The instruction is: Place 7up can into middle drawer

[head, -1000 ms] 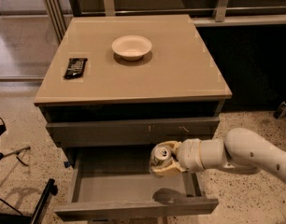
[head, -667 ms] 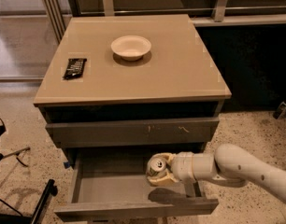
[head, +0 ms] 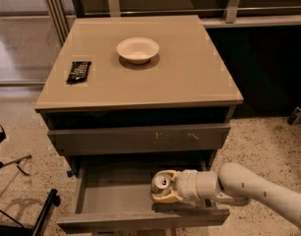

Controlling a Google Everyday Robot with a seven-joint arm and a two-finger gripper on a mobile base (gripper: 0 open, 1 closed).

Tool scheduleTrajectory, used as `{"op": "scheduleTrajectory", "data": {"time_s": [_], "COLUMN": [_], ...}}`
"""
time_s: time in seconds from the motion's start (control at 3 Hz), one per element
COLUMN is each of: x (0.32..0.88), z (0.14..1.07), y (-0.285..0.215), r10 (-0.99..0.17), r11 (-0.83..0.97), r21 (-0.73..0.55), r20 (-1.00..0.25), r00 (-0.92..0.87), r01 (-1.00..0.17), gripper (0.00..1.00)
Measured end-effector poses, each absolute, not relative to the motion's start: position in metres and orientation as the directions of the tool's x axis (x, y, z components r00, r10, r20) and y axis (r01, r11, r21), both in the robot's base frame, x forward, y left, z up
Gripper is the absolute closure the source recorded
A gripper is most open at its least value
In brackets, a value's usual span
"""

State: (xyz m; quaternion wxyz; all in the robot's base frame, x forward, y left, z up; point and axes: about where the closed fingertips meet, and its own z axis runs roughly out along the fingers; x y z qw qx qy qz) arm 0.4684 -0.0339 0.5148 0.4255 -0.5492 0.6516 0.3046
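Note:
The 7up can [head: 160, 184], whitish with a silver top, is held tilted in my gripper [head: 165, 189], whose tan fingers are shut around its body. The can hangs low inside the open drawer [head: 111, 200], a wide shallow grey drawer pulled out at the cabinet's bottom, near its right half and just above the grey floor. My white arm [head: 254, 188] reaches in from the lower right. The can's underside and the floor beneath it are hidden by the gripper.
A grey drawer front with pale scratch marks [head: 140, 137] is closed above the open drawer. On the beige cabinet top [head: 190, 77] stand a white bowl [head: 137, 49] and a dark snack packet [head: 78, 71]. Black cables and a stand leg [head: 22, 200] lie on the speckled floor at left.
My gripper has carried the can a little to the left and lower, from above the drawer's right side down into the drawer.

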Motion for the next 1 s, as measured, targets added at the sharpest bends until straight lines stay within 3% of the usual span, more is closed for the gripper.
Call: {"op": "scheduleTrajectory", "data": {"time_s": [1.0], "x": [0.490], "z": [0.463], "y": [-0.025], "r10": [-0.505], "r11": [0.210], "r21": [-0.096], "r20": [-0.863], "r00": [-0.024], "r01": [-0.973], "gripper": [1.00]}}
